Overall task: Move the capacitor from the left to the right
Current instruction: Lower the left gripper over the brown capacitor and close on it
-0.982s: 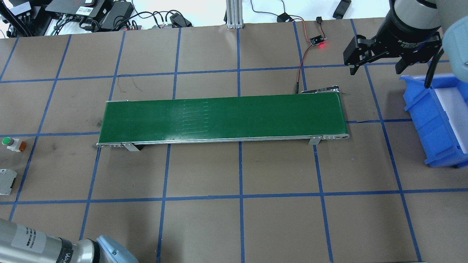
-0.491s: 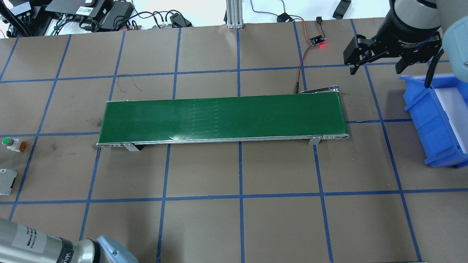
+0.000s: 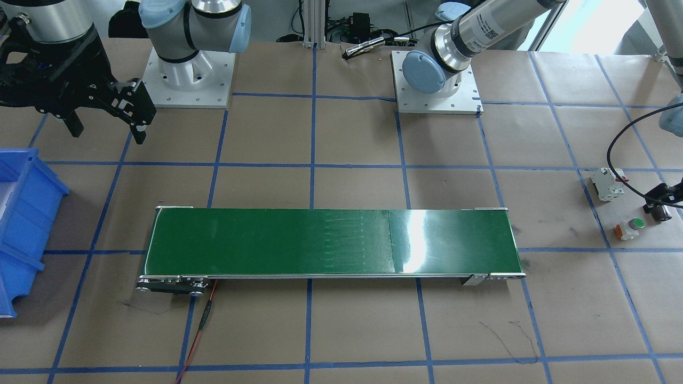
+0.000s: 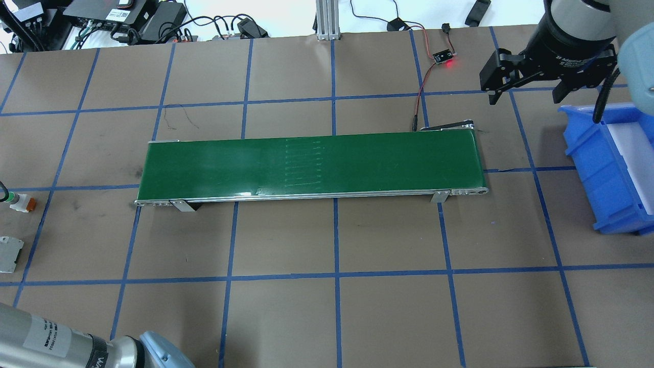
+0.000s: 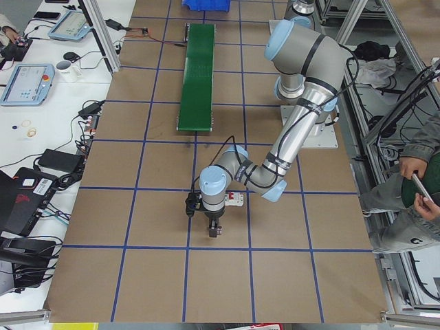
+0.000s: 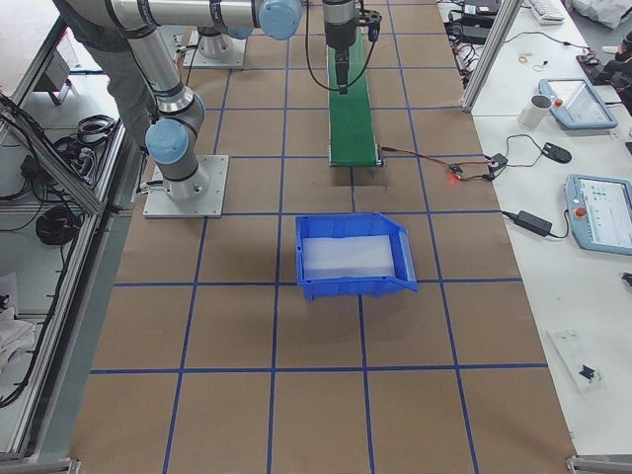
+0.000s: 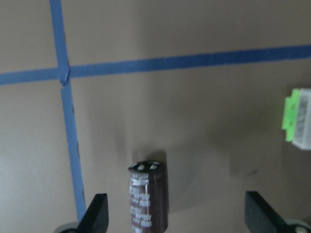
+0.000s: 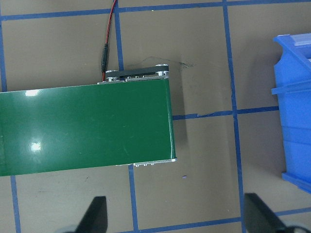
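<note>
Since half a second ago the faint marks on the conveyor belt (image 4: 357, 163) have shifted toward 3 o'clock in the overhead view. A dark cable (image 4: 5, 191) now also covers the green top of the push button (image 4: 23, 203) at the left edge.

At the left end of the table, the left arm (image 5: 295, 130) stretches out from its base and folds at the wrist. It points the left gripper (image 7: 177, 216) straight down, close above the paper. Its jaws are wide apart and hold nothing.

The capacitor (image 7: 148, 201) is on the table between them. It is nearer to the finger at 9 o'clock in the wrist view and touches neither. Its long axis runs from 12 to 6 o'clock there, across the line between the fingers, with the silvery end cap toward 12. I cannot tell if it lies flat or stands.

Bare paper surrounds it: one tape line passes at 9 o'clock and another at 12. The push button is at 2 o'clock, apart from it. The circuit breaker (image 3: 608, 184) is near too.

At the right, the right gripper (image 4: 526, 89) hangs above the table, jaws wide with nothing between them. From it the belt's end is at 7 o'clock and the blue bin (image 4: 603, 168) at 4 o'clock, with bare paper between the two.
</note>
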You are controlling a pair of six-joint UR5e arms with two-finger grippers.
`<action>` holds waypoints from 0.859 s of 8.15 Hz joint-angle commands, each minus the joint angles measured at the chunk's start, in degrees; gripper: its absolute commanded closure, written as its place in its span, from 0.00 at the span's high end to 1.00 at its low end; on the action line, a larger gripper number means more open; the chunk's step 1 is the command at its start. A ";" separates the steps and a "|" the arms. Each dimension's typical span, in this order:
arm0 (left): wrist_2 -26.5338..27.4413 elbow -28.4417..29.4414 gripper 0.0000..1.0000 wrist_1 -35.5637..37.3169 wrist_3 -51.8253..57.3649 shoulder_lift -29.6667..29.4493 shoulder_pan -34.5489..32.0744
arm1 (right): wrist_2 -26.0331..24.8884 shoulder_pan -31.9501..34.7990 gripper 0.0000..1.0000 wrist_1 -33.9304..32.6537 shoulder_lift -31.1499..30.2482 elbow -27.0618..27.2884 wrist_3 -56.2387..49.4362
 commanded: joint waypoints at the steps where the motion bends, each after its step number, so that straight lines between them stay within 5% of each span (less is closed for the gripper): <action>1: -7.54 0.05 1.00 -0.14 2.55 0.21 0.02 | 0.00 -0.06 1.00 0.00 0.06 0.00 0.00; 7: -5.34 0.14 1.00 0.65 8.10 -2.25 3.27 | 0.00 -0.07 1.00 -0.09 0.06 0.00 -0.09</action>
